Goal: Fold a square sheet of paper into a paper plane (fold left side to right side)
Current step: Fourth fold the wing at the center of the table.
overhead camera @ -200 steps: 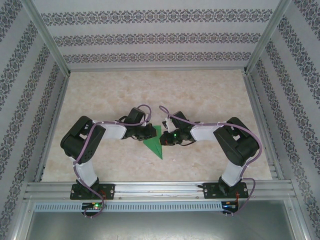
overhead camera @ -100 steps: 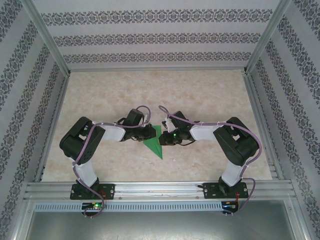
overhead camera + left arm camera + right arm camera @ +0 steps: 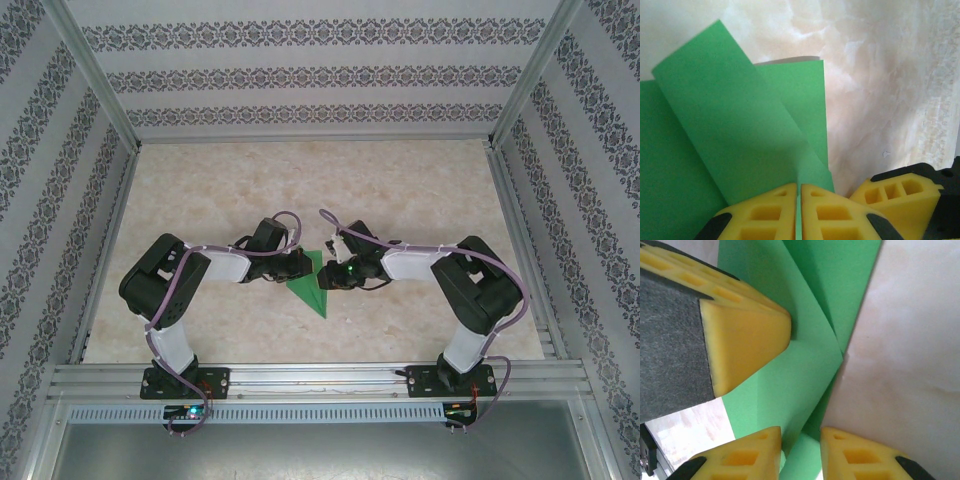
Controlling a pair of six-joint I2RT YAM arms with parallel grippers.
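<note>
Marbled tabletop bore one green paper sheet, part-folded to a point, lying near mid-table. Left gripper was pinched closed on a raised flap, probably to hold it in place. Right gripper stood narrowly parted astride the sheet's edge, apparently letting go of it.

A pale, marbled beige table is enclosed on three sides by white walls banded with dark ornamental patterns. Aluminium posts are set at the back corners, and a metal rail is fixed along the near edge, beside a slotted strip.
</note>
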